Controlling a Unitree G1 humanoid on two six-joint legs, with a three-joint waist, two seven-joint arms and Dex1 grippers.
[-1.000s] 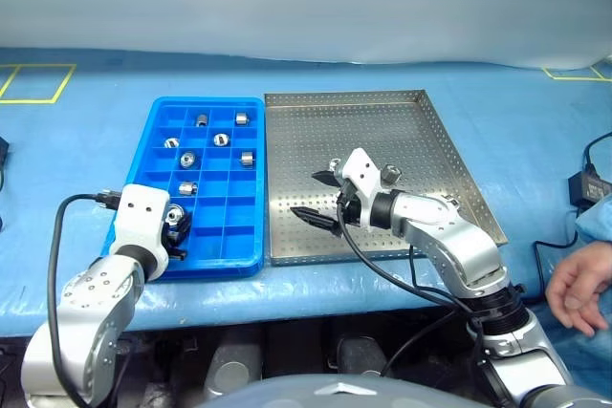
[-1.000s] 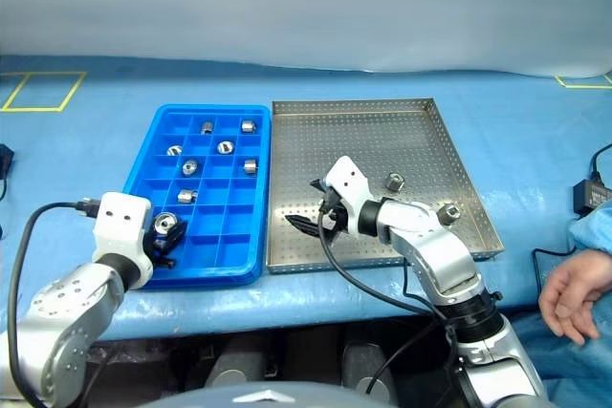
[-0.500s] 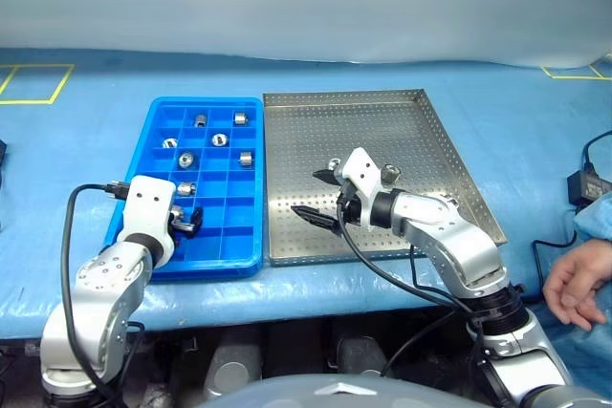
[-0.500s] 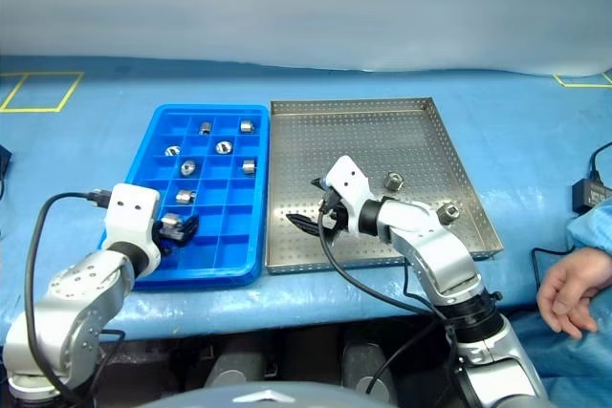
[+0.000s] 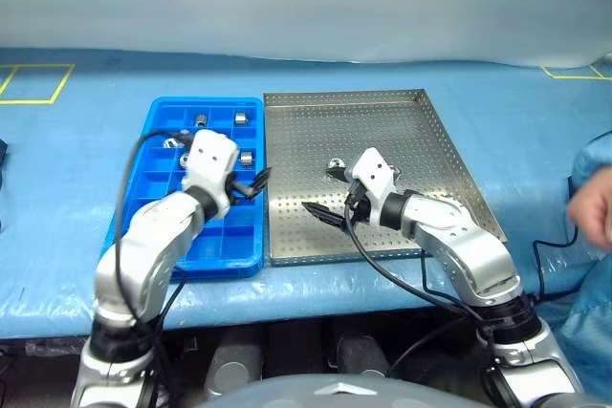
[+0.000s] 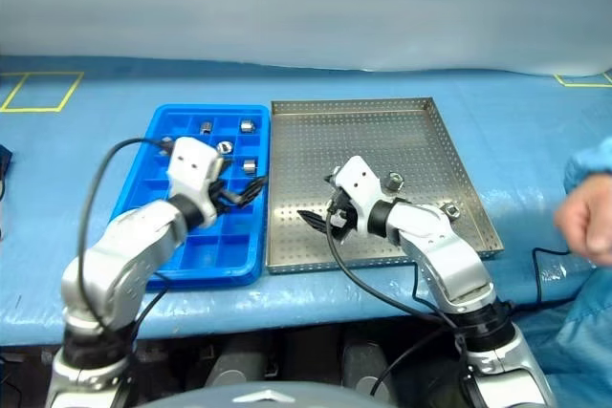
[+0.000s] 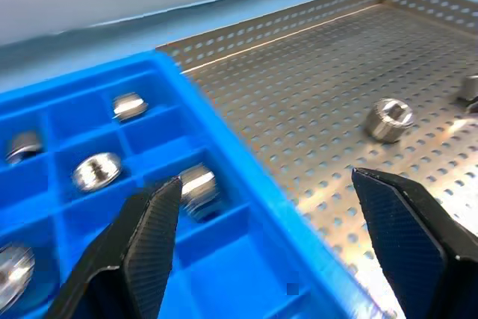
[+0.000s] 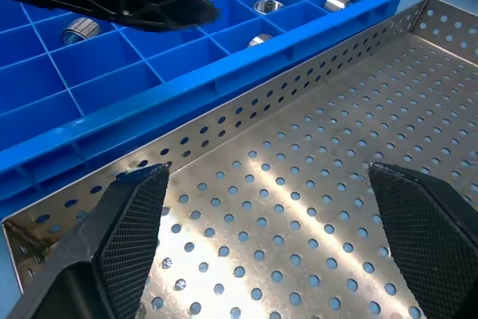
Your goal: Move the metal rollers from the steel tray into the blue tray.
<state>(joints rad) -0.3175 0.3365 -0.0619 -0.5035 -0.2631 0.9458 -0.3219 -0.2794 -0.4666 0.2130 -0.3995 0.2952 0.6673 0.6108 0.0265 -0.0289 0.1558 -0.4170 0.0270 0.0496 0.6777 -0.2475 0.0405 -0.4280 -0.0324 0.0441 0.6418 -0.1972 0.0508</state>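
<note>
The blue tray [image 5: 143, 200] lies left of the steel tray [image 5: 382, 121], rim to rim. Several metal rollers [image 5: 240, 118] sit in the blue tray's far compartments. On the steel tray, one roller [image 7: 390, 119] lies near the middle and two more [image 6: 392, 179] [image 6: 451, 207] lie to the right. My left gripper [image 5: 253, 183] hovers open and empty over the blue tray's right rim, pointing at the steel tray. Over the steel tray's near middle my right gripper [image 5: 320, 190] is open and empty, beside the middle roller [image 5: 335, 163].
A person's hand [image 5: 593, 205] in a blue sleeve moves at the right edge, off the steel tray. Yellow tape squares [image 5: 38, 83] mark the blue table cover at far left. The table's front edge runs just below both trays.
My left gripper was shut on a roller at the blue tray's near left corner. It opened there, then swung up and right to the tray's right rim. The person's hand rose.
</note>
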